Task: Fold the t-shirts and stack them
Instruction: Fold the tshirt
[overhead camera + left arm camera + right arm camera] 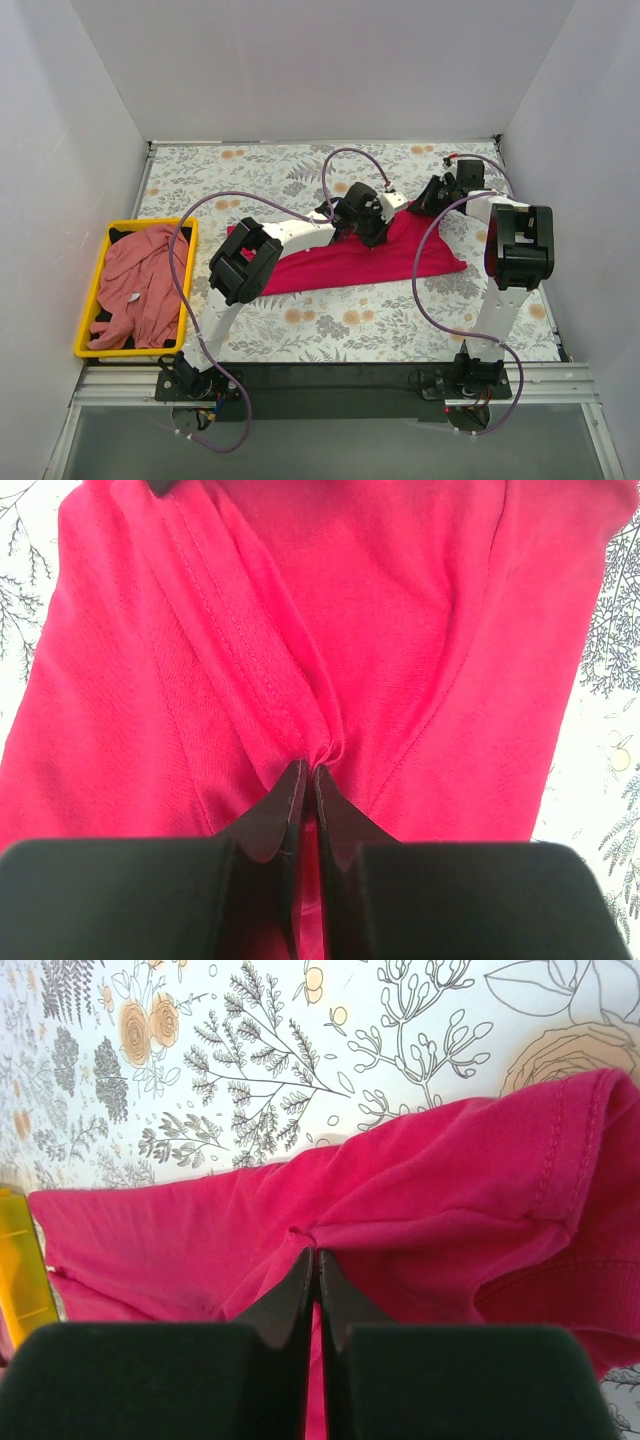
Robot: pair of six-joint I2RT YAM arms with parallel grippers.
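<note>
The bright magenta-red t-shirt (340,265) lies partly folded as a long band across the middle of the floral table. My left gripper (378,232) sits on the middle of it and is shut on a pinched fold of the cloth (400,630) beside a stitched seam. My right gripper (418,207) is shut on a pinch at the shirt's right end, near a hemmed sleeve (420,1190). The dusty salmon-pink t-shirt (135,285) lies crumpled in the yellow bin, its small white tag (131,296) showing.
The yellow plastic bin (90,300) stands at the table's left edge; its corner also shows in the right wrist view (20,1260). White walls close in the table on three sides. Purple cables loop above both arms.
</note>
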